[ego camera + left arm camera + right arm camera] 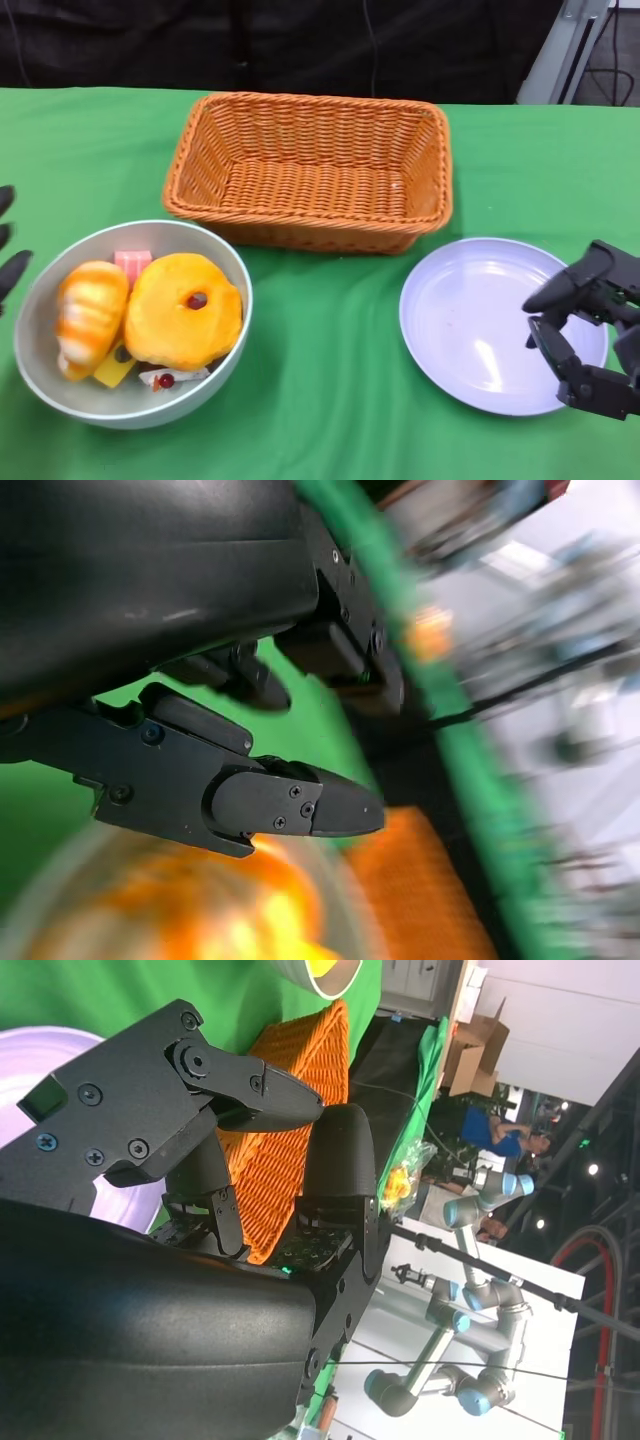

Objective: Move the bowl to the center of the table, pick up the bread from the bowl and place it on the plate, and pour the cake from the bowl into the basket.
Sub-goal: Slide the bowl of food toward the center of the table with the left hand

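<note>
Both robot hands, left (pixel 10 255) and right (pixel 590 325), hold nothing, the left's fingers apart, the right's closed, flanking bowl (pixel 60 395) and plate (pixel 450 300).

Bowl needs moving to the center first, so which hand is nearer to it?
Left. The left hand sits just off the bowl at its outer rim, not touching. The right hand hovers over the plate, across the table.
</note>
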`<state>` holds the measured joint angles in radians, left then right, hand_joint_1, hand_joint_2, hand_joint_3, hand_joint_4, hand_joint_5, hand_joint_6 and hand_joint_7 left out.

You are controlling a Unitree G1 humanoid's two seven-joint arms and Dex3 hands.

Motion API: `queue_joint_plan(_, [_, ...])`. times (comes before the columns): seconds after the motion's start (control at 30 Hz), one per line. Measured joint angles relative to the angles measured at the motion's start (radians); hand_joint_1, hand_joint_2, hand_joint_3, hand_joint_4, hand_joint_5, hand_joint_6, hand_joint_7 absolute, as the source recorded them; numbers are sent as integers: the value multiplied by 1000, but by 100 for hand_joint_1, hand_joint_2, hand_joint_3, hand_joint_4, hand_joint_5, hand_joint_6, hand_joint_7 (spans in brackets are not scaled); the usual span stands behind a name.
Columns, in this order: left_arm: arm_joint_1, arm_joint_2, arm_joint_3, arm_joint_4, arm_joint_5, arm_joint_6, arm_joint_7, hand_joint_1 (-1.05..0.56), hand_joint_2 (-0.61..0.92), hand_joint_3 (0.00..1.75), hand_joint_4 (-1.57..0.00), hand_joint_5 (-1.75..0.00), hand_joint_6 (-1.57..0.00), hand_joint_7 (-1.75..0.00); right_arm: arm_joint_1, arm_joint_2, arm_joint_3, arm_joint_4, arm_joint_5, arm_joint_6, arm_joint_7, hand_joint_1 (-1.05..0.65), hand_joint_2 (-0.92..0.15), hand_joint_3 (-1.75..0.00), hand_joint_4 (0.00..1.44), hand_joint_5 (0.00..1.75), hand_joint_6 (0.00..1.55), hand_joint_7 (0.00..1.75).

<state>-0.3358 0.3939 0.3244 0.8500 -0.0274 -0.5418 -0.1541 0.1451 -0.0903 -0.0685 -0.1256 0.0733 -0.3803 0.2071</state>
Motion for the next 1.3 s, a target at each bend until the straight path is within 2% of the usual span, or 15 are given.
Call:
queue_joint_plan(0.1, [-39,47,-12,18,-23,149,-81,-78,92,48,-10,0,-19,0,-6,0,2,5,-7,0,-8,-16,-55,-86,74,153,71,120])
queue_joint_plan(0.23, [-52,58,-28,30,-46,226,-161,-80,92,53,-9,0,-13,0,-22,2,8,9,-8,0,-11,-15,-55,-85,75,154,72,120])
queue_joint_plan(0.47, [-66,69,-30,43,-67,246,-190,-80,92,55,-9,0,-13,0,-25,2,10,15,-8,0,-14,-15,-56,-83,75,154,72,120])
queue_joint_plan(0.6, [-98,74,-30,91,-88,287,-248,-86,92,50,-21,-5,-21,-3,-29,6,21,18,-4,5,-15,-15,-55,-83,72,155,71,122])
queue_joint_plan(0.93, [-162,84,-48,185,-101,317,-305,-86,92,51,-23,-4,-23,-3,-38,15,43,22,-4,27,-20,-17,-58,-79,70,154,71,123])
queue_joint_plan(1.1, [-161,92,-79,177,-97,342,-351,-86,92,50,-31,-7,-31,-5,-30,16,43,14,-4,33,-20,-17,-59,-78,70,154,70,122])
queue_joint_plan(1.3, [-149,92,-80,87,-115,433,-369,-86,92,49,-28,-4,-27,-1,-29,16,43,11,-4,33,-20,-15,-58,-80,71,154,71,123])
